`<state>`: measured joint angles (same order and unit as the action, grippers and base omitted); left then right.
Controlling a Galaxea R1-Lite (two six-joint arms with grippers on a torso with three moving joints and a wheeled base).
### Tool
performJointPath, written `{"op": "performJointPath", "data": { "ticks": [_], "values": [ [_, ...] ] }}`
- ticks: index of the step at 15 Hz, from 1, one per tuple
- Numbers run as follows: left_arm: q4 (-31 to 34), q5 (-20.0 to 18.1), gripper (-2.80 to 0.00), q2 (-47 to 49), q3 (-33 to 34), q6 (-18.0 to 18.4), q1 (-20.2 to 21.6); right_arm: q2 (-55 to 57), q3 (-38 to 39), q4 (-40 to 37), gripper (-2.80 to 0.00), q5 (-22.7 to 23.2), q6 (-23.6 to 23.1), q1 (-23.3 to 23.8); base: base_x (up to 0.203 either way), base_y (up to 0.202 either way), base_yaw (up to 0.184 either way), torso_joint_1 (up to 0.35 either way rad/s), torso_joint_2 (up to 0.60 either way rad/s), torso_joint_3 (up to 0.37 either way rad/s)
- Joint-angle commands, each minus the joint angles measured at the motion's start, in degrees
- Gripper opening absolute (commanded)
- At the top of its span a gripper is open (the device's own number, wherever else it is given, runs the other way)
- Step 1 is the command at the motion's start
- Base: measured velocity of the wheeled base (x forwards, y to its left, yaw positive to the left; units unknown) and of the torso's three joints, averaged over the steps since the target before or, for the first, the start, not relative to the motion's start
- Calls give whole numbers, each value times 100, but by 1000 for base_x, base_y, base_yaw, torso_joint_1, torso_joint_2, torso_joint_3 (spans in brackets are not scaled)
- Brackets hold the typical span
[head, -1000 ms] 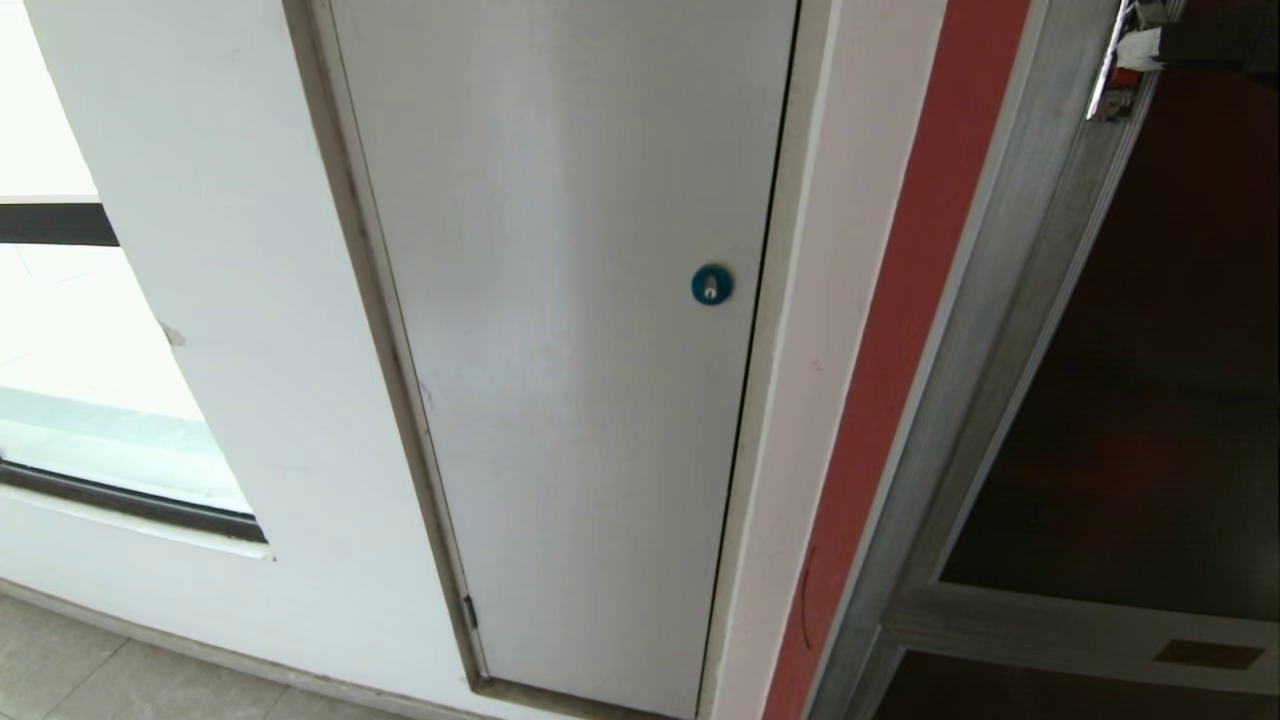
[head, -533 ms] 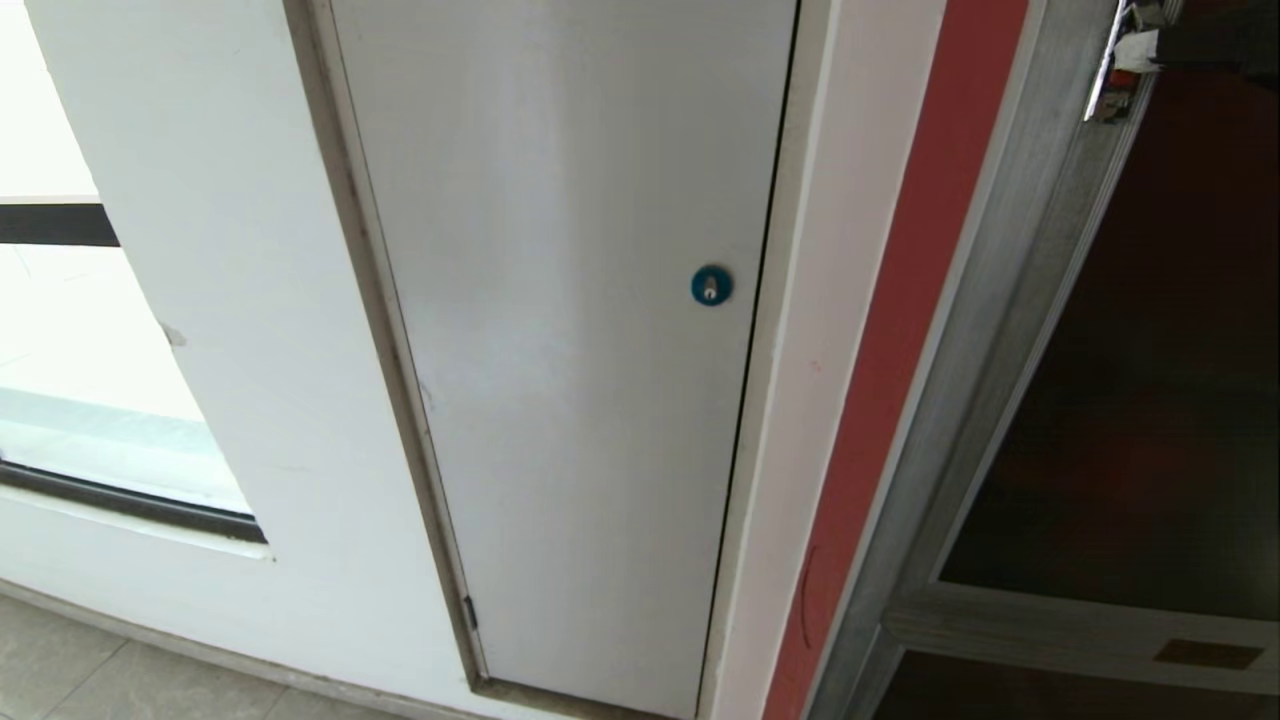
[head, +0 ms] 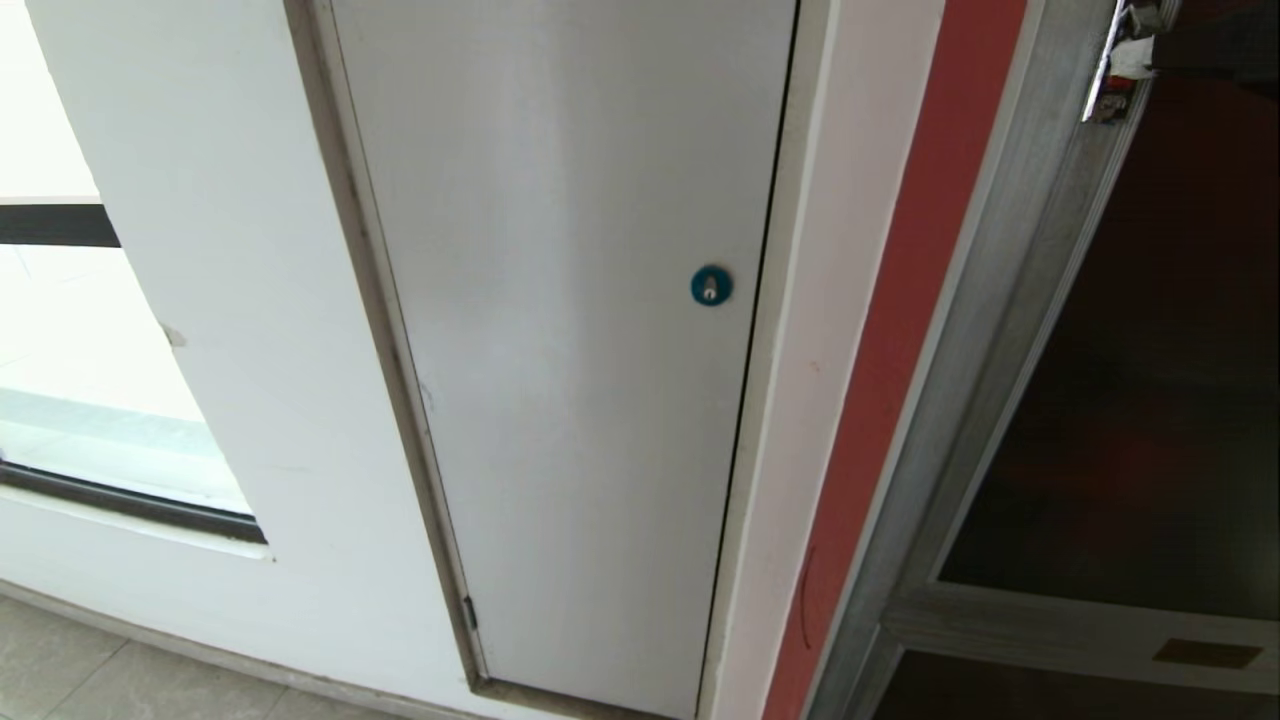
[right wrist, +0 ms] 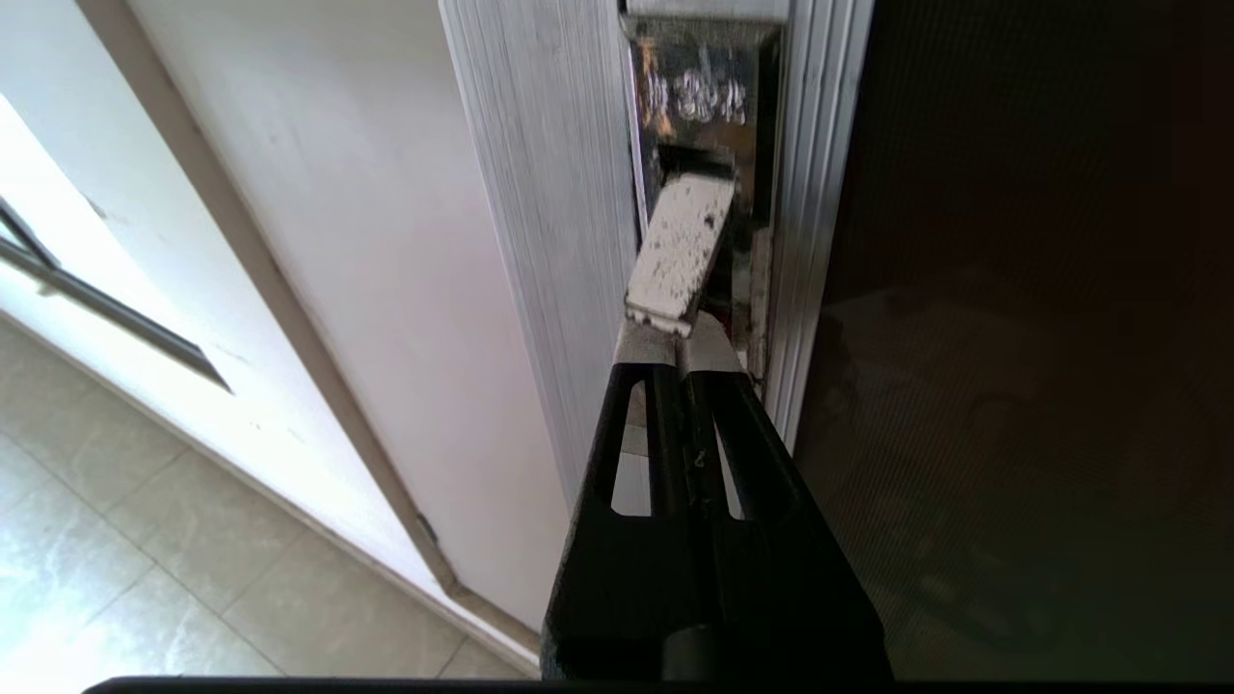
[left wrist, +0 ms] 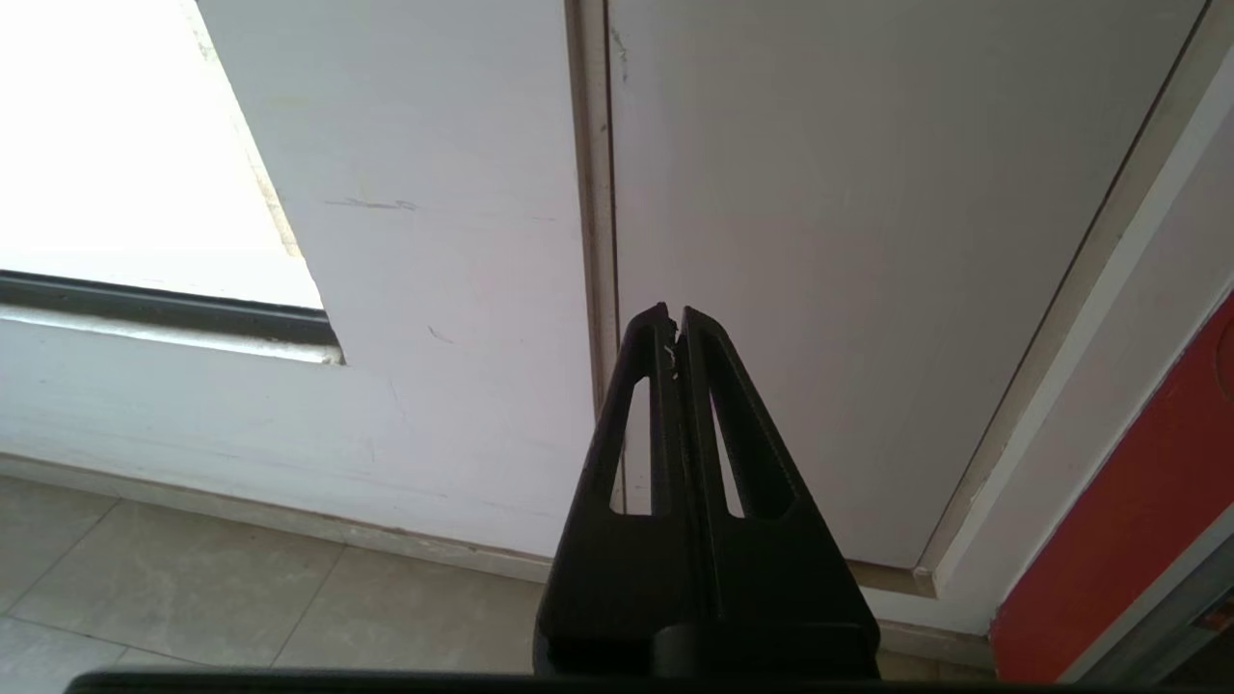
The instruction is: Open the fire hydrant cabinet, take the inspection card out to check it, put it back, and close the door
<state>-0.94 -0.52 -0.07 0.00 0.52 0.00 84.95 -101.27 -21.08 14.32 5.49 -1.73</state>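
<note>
We see the right gripper [right wrist: 680, 352] with its fingers pressed together, nothing between them, their tips right at the lower end of a worn white latch lever [right wrist: 680, 255] set in the silver frame of the door [right wrist: 1012, 337]. Whether the tips touch the lever we cannot tell. Just beyond the lever, further along the same frame, sits a shiny metal latch plate [right wrist: 699, 92]. Beside the gripper on one side is the dark glass of the door; on the other, a brushed silver frame post [right wrist: 549, 222], then a grey-white door [right wrist: 337, 241] and pale floor tiles [right wrist: 145, 559] below. In the head view the latch [head: 1115, 75] shows at the upper right corner on the cabinet [head: 1010, 300] frame, with a red strip [head: 900, 330] beside it and a blue lock [head: 711, 285] on the grey-white door further left. The left gripper [left wrist: 675, 323] is also closed and empty, held well apart from the cabinet, pointing at the seam between the white wall [left wrist: 434, 241] and the grey-white door, above the floor. The card is not in any view.
</note>
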Motion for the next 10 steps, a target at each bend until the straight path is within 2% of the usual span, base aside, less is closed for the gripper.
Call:
{"op": "performJointPath", "data": {
  "ticks": [1, 10],
  "values": [
    [-9, -6, -280, 7, 35, 0, 0, -121, 99, -21, -280, 18, 5, -8, 0, 0, 0, 0, 0, 0],
    [-3, 0, -280, 7, 35, 0, 0, -611, 99, -22, -280, 27, -4, -53, 0, 0, 0, 0, 0, 0]
  ]
}}
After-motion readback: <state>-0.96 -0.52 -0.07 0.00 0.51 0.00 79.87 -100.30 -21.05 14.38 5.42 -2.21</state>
